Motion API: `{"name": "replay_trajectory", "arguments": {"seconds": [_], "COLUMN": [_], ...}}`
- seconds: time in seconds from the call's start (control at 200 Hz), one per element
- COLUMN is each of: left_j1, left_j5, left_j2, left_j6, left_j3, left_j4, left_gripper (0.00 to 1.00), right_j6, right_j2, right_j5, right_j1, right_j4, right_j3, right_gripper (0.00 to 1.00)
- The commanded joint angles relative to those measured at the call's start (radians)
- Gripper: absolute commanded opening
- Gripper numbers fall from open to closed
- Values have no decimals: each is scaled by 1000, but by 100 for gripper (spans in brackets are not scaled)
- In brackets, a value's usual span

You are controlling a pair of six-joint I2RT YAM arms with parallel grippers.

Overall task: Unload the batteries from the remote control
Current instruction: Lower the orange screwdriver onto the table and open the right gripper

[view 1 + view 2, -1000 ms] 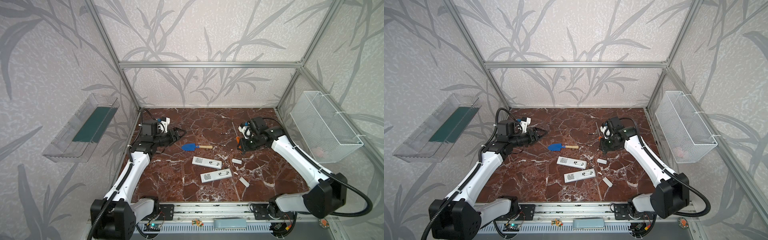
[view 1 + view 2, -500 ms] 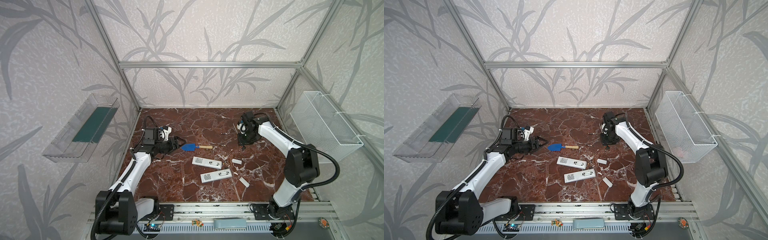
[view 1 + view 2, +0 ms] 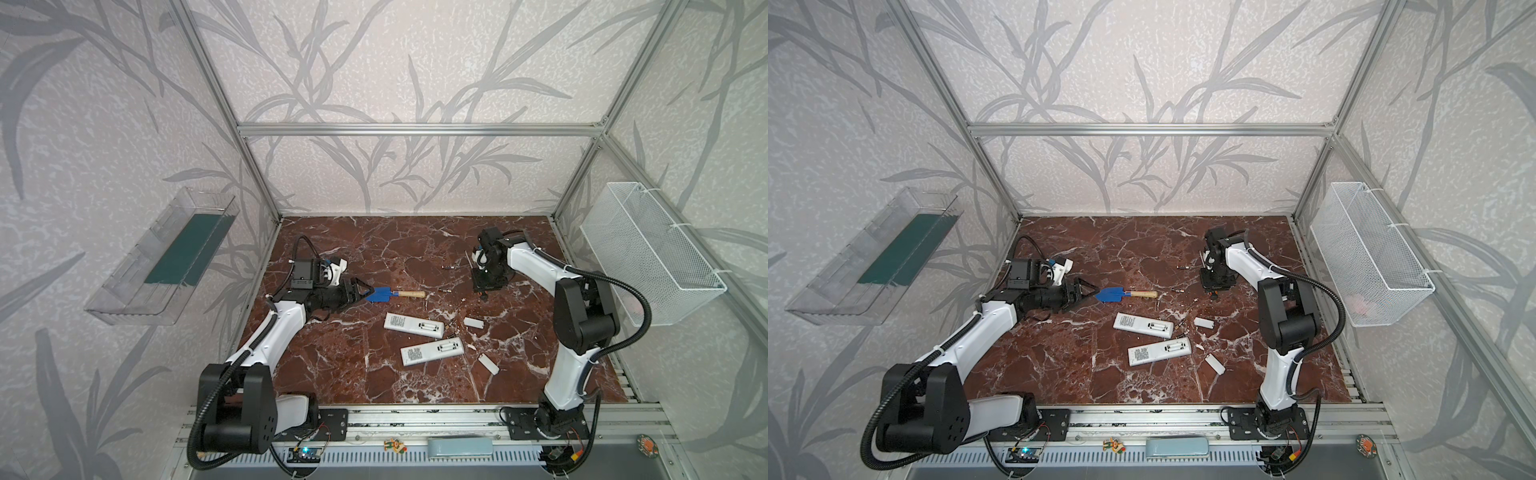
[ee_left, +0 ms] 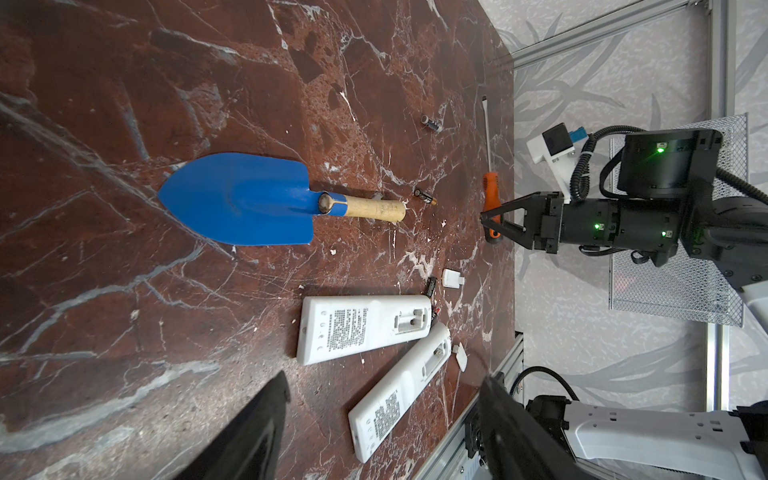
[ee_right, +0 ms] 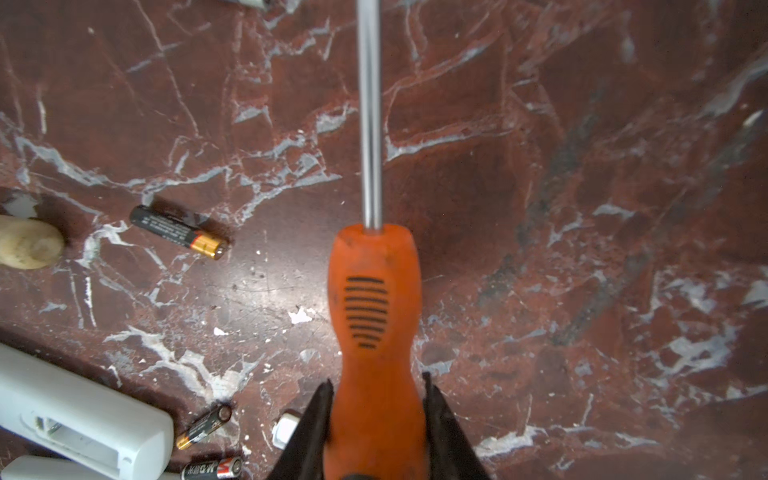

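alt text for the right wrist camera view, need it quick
The right pincer grips an orange-handled steel-shaft screwdriver over a red-brown marble tabletop. Three small dark cylindrical batteries lie loose on it, two of them next to a white plastic remote control with its battery bay open.

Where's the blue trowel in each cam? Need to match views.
Top view: blue trowel mid-table, just off the open left pincer.
Top view: same spot.
Left wrist: whole trowel, blade and handle.
Right wrist: only its wooden handle end, at the frame edge.
Shared landmark: battery off the handle end.
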Motion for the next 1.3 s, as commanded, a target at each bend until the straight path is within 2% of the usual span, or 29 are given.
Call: {"name": "replay_trajectory", "arguments": {"seconds": [0.0, 0.435, 0.735, 0.9, 1.125, 1.295], "left_j1": [6, 7, 7, 7, 8, 7], "left_j5": [18, 25, 25, 26, 26, 26], "left_j2": [3, 25, 35, 46, 52, 55], "left_j6": [30, 24, 26, 28, 28, 28], "left_j3": [-11, -11, -9, -6, -4, -3], "left_j4": [8, 8, 6, 0, -1, -3], "left_gripper": [74, 74, 74, 74, 74, 74], "right_j6": [-8, -15, -16, -16, -18, -21], "right_j2": [22, 80, 103, 115, 110, 94], "right_j5": [-12, -42, -53, -67, -67, -71], "right_j1": [-6, -6, -6, -6, -6, -6], "right_j4": [7, -1, 1, -3, 0, 3], "right_j3": [20, 26, 18, 18, 13, -1], "right_gripper": [11, 12, 19, 26, 41, 58]}}
